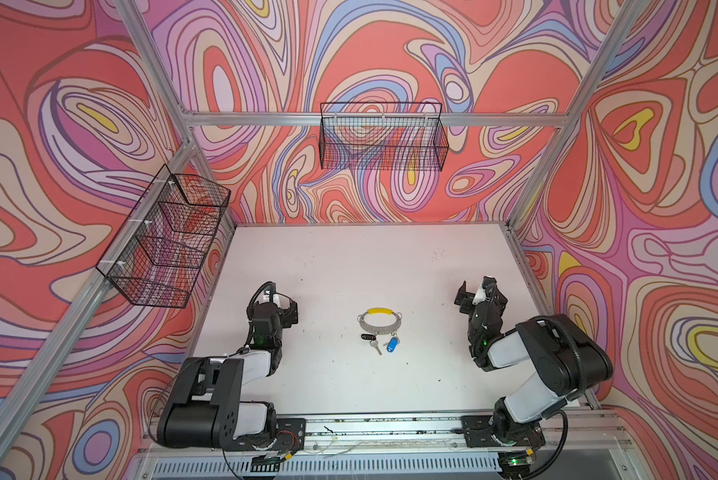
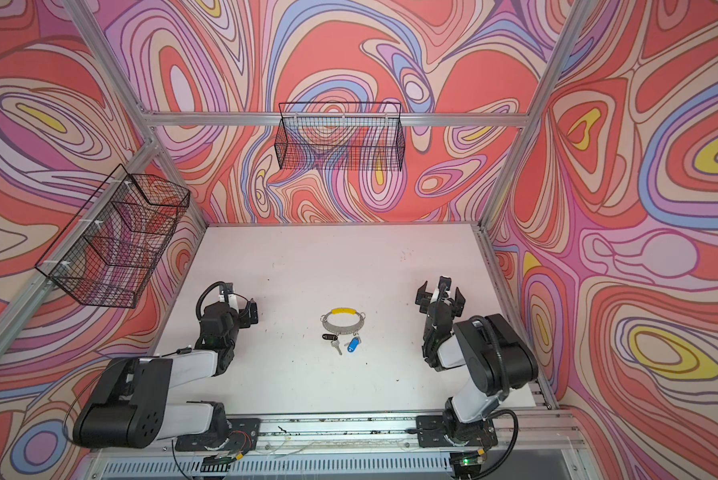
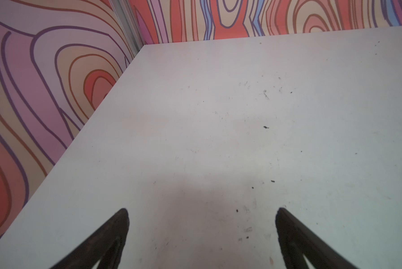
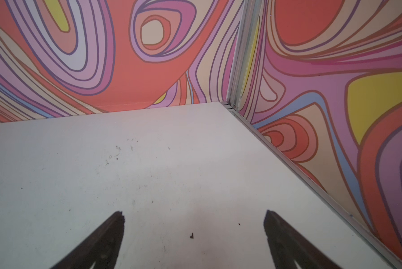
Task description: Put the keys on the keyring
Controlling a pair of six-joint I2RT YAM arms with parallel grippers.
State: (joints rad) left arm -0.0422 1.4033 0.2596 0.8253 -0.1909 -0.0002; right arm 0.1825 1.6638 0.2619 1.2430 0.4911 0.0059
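Grey metal keyring [image 1: 373, 329], keys [image 1: 376, 345] at its near rim, lies midway between left gripper [image 3: 202, 209] and right gripper [image 4: 194, 212], both open and empty.

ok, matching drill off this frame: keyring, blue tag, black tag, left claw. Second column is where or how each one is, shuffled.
1 keyring
2 blue tag
3 black tag
4 left claw

A open, nothing in it, over bare table
B by the ring's near edge, right side
C mid-table, yellow sleeve on its far arc
D by the ring's near edge, left side

Pairs: 1-C, 2-B, 3-D, 4-A
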